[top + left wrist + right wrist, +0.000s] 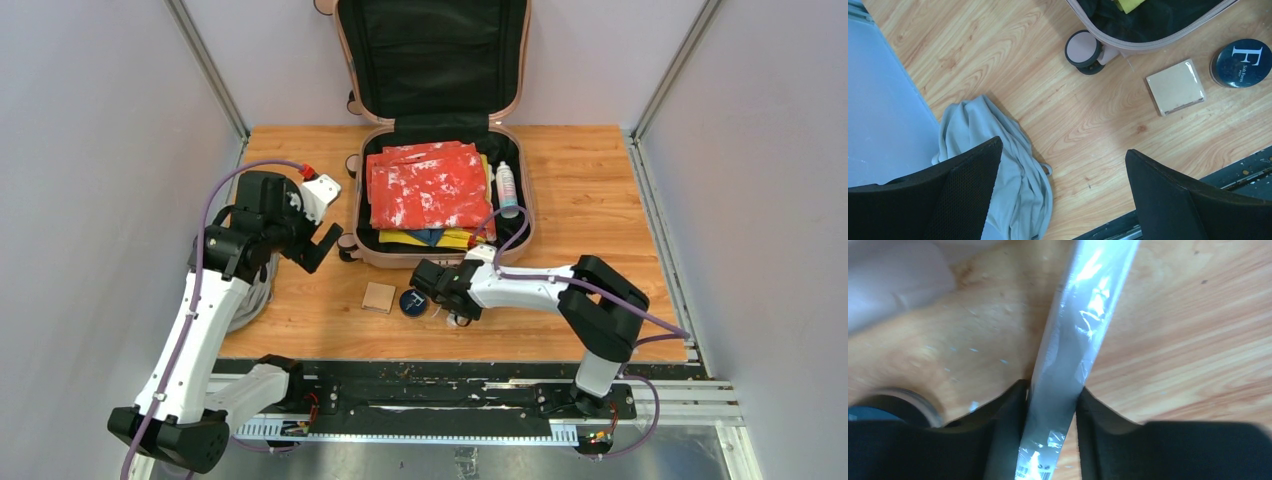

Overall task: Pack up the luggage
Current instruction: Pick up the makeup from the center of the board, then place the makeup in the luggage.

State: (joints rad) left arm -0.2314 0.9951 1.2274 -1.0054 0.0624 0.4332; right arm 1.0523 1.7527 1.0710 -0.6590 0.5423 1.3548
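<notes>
The pale pink luggage (445, 262) lies open at the back of the table with its black-lined lid (430, 60) upright. Inside are red-and-white packets (430, 185), yellow and blue folded items (430, 238) and a small white bottle (507, 188). My right gripper (428, 280) is low over the wood just in front of the luggage. In the right wrist view it (1052, 390) is shut on a long grey item in clear plastic wrap (1083, 325). My left gripper (325, 215) hangs wide open left of the luggage and holds nothing (1063, 147).
A grey cloth bundle (1008, 170) lies at the table's left edge (250, 300). A beige square compact (1175, 86) and a round dark blue tin (1240, 62) sit in front of the luggage, beside a luggage wheel (1083, 49). Grey walls enclose the table.
</notes>
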